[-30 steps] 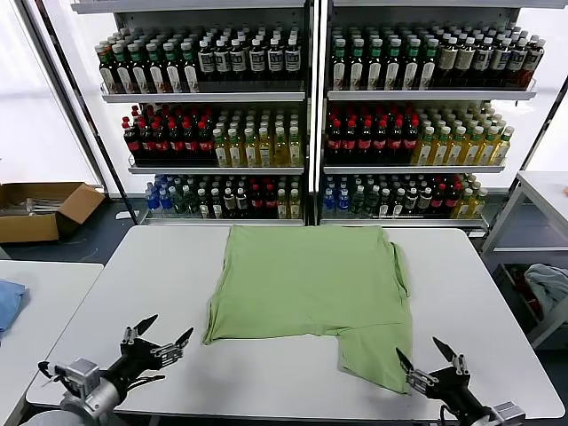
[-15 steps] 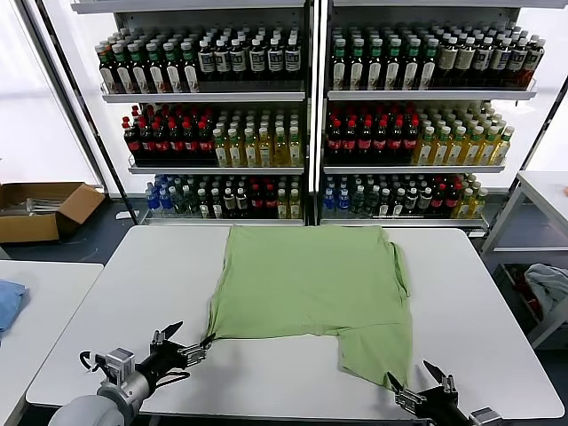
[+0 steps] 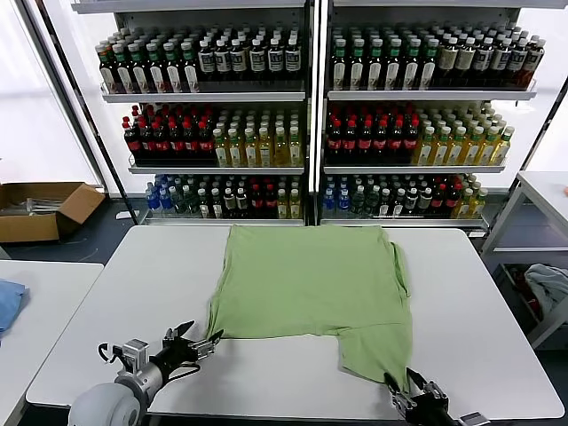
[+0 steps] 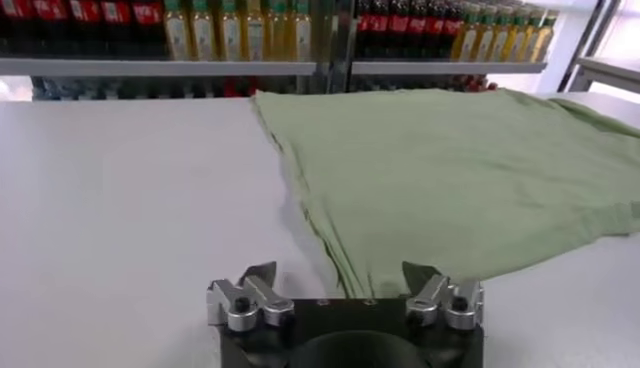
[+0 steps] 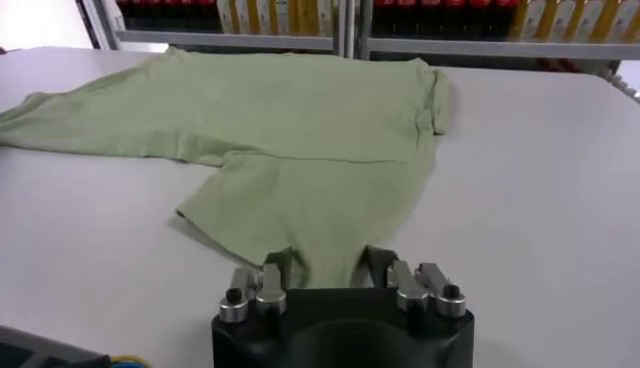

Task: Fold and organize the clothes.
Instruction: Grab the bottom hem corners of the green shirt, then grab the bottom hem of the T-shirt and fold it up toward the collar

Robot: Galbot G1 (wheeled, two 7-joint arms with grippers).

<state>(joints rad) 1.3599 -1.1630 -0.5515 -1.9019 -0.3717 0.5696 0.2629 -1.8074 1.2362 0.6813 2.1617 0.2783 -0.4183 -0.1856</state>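
The light green shirt [image 3: 312, 293] lies flat on the white surface [image 3: 479, 302], spread out near its middle and reaching toward the far edge, plain side up. Its right side is folded inward, with a sleeve edge showing along the right, and a narrower flap [image 3: 377, 359] extends toward the near edge on the right. The near left corner [image 3: 213, 335] comes to a point.

The left hand [image 3: 197, 343] sits low at that near left corner — in the left wrist view [image 4: 342, 283] its fingers stand wide apart, with the shirt's corner edge running in between them; they are open and have not closed on the cloth.

The right hand [image 3: 410, 397] is at the near edge of the flap. In the right wrist view [image 5: 330, 268] the hem of the flap lies between its two fingers, which are drawn partway together around the cloth; whether they already pinch it I cannot tell.

Beyond the surface stand shelves [image 3: 306, 93] packed with rows of bottles — dark, red, yellow-green and blue-capped. To the left, a cardboard box [image 3: 40, 209] sits on the floor, and a blue cloth [image 3: 7, 302] lies on a neighbouring table. To the right, a grey-blue cloth [image 3: 550, 288] rests below another table.
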